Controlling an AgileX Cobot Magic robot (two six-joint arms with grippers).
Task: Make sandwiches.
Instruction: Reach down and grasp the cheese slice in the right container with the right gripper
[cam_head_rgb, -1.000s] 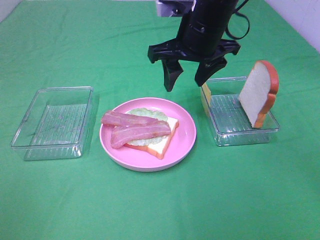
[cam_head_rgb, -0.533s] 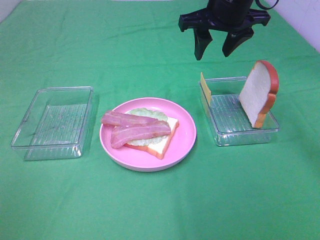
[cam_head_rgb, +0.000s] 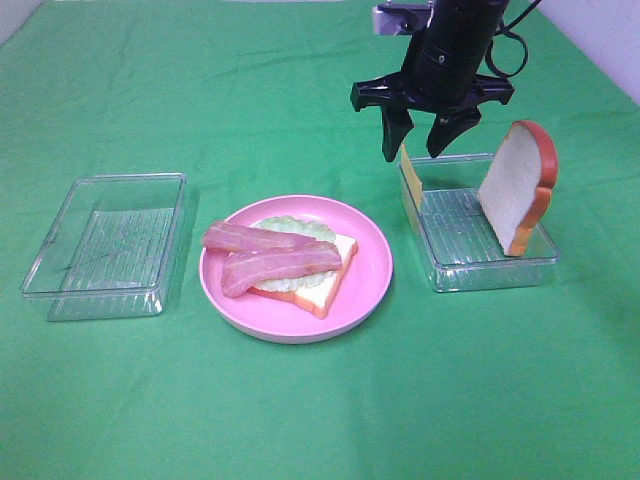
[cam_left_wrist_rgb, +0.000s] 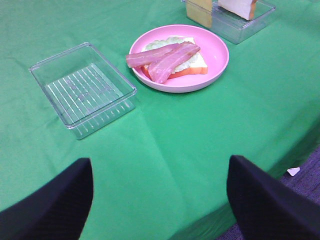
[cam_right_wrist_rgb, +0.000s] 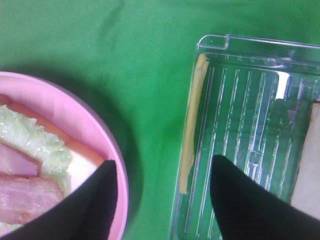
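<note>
A sandwich (cam_head_rgb: 300, 270) lies on the pink plate (cam_head_rgb: 372, 270): a bread slice, pale lettuce (cam_right_wrist_rgb: 27, 140) and two bacon strips (cam_head_rgb: 265, 255) on top. It also shows in the left wrist view (cam_left_wrist_rgb: 172, 57). A yellow cheese square (cam_head_rgb: 409, 180) stands on edge against the near-left wall of the right clear tray (cam_head_rgb: 480, 265). In the right wrist view the cheese (cam_right_wrist_rgb: 192, 125) lies between the fingers. A second bread slice (cam_head_rgb: 515, 185) leans upright in that tray. My right gripper (cam_head_rgb: 418, 150) is open, right above the cheese. My left gripper (cam_left_wrist_rgb: 160, 200) is open and empty, far from the food.
An empty clear tray (cam_head_rgb: 105, 245) sits left of the plate, also in the left wrist view (cam_left_wrist_rgb: 82, 87). Green cloth covers the table; its front edge shows in the left wrist view (cam_left_wrist_rgb: 280, 160).
My right gripper moved from above the plate's right side up and to the right, then came down over the cheese at the right tray. Food has not moved.
</note>
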